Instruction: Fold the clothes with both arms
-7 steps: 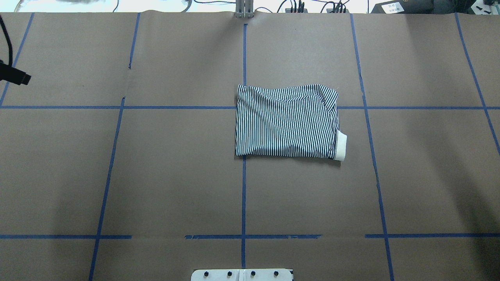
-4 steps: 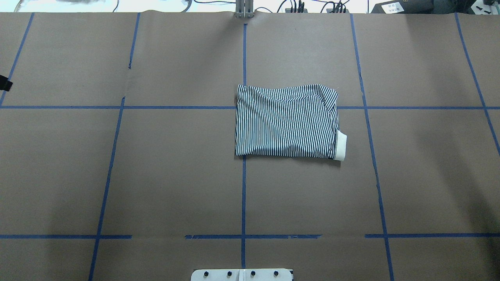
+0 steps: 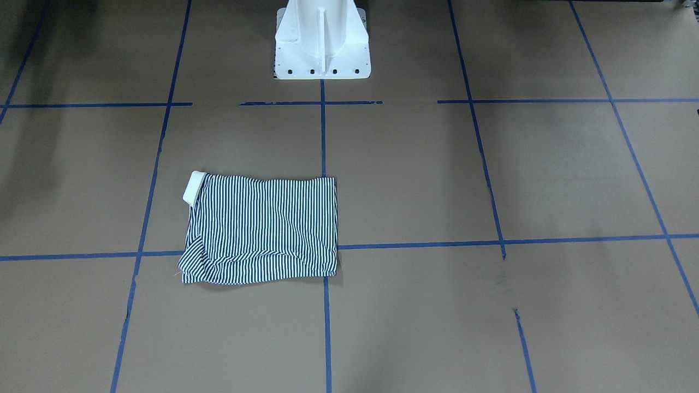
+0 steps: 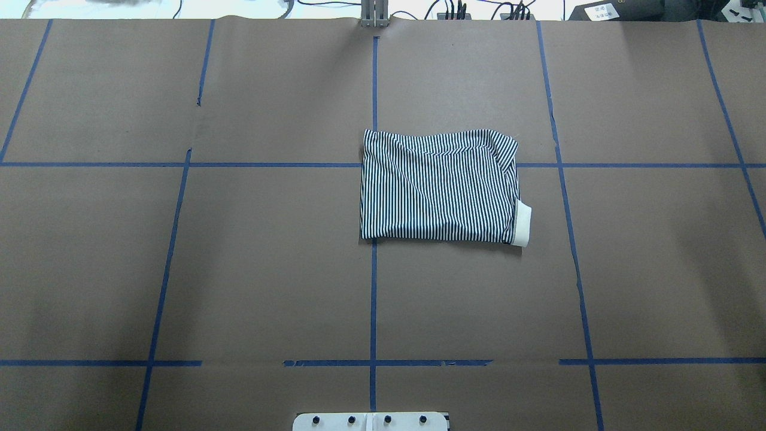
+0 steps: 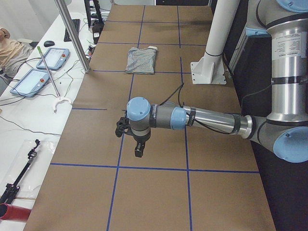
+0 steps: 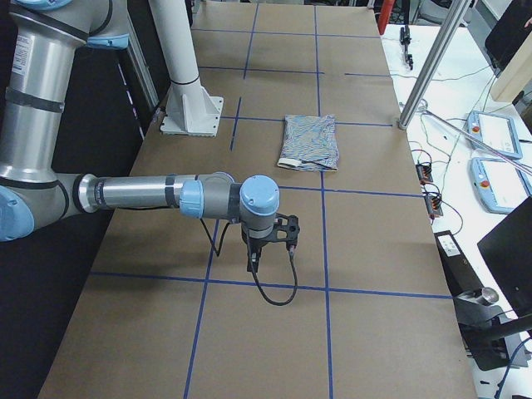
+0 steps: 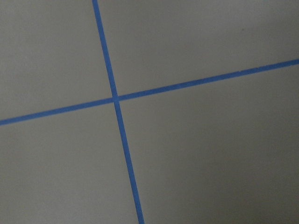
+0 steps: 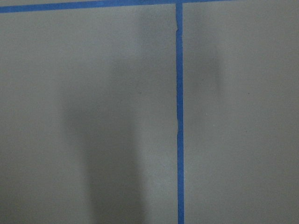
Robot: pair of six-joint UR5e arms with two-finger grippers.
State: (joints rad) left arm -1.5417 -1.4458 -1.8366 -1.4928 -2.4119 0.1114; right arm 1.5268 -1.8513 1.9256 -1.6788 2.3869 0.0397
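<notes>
Brown paper [image 4: 239,269] covers the whole table, and blue tape lines [image 4: 373,299] cut it into big squares. The polo shirt [image 4: 440,187] lies folded into a small flat block just right of the middle line, seen from behind the robot. Its left edge runs along that line and its far part lies over a cross line. Plain paper shows on all 4 sides of it, with wide room out to the left and right ends of the table. The left and near edges are straight. The far right corner is a bit rumpled. The thin dark and white stripes run from near to far, and the cream collar [image 4: 522,224] pokes out at the near right corner. The white base [image 3: 321,41] stands well apart from the shirt. The left gripper [image 5: 137,147] and the right gripper [image 6: 253,258] each point down over the paper near their own end, far from the shirt, holding nothing. I cannot tell how wide either one is open.
</notes>
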